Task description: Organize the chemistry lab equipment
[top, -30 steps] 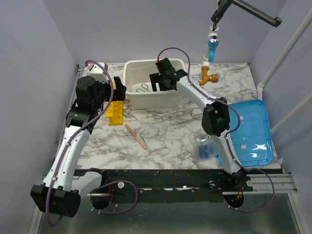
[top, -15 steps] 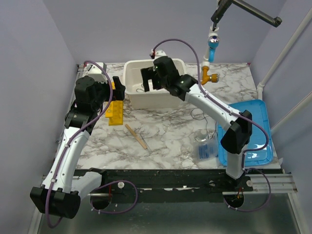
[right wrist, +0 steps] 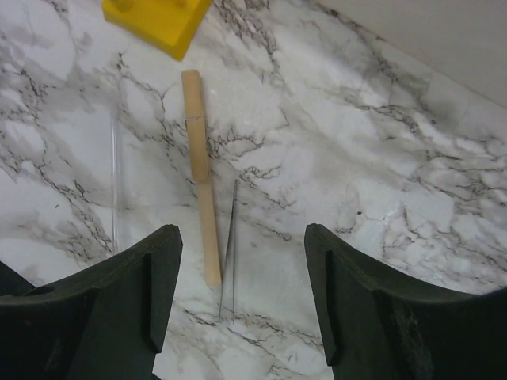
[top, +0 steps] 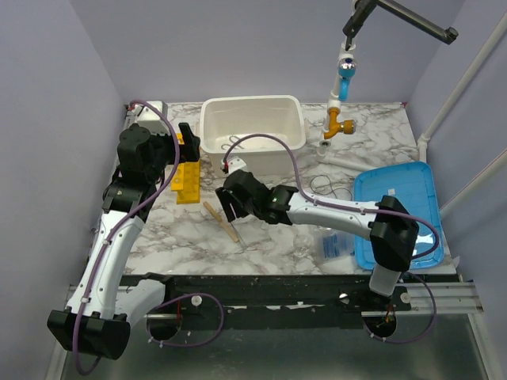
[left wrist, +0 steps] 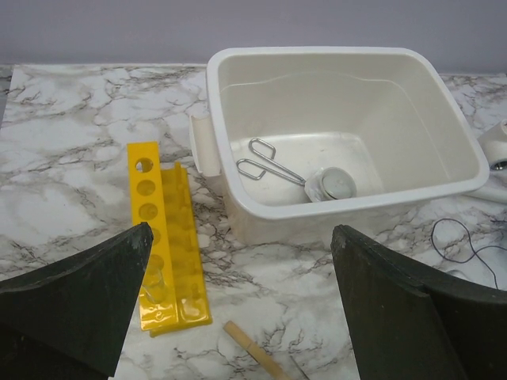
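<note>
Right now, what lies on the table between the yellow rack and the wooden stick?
Nothing. In the right wrist view, only bare marble table separates the yellow rack from the wooden stick.

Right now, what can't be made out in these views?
- Top external: the clear bag has blue contents that are too small to identify.
- Top external: the white bin has a washed-out interior, so its contents are too faint to name.
- Left wrist: the wooden stick is cut off by the bottom edge.
- Right wrist: the yellow tube rack is cropped by the top edge, and the thin rod is too fine to identify.
</note>
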